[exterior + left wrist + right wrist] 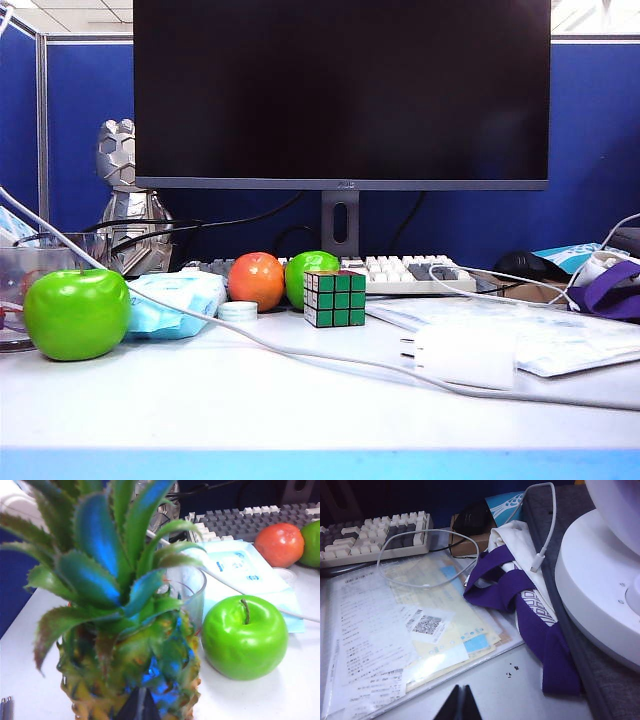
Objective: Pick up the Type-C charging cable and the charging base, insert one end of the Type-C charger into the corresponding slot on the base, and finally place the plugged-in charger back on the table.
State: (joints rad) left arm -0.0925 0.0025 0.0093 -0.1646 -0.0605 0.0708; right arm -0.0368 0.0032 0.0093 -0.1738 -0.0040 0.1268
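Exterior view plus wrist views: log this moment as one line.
phase: not started | small white plastic charging base: on white table | glossy white Type-C charging cable: unplugged | left gripper: shut, empty | right gripper: shut, empty

no wording can be read with certainty – a small logo on the monitor bezel (345, 184) is too tiny to make out, and a qr code label (426, 625) and fine print on the papers (365, 645) stay illegible.

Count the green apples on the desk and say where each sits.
2. One green apple stands at the front left beside the tissue pack; the other sits behind the Rubik's cube, partly hidden. More may be hidden.
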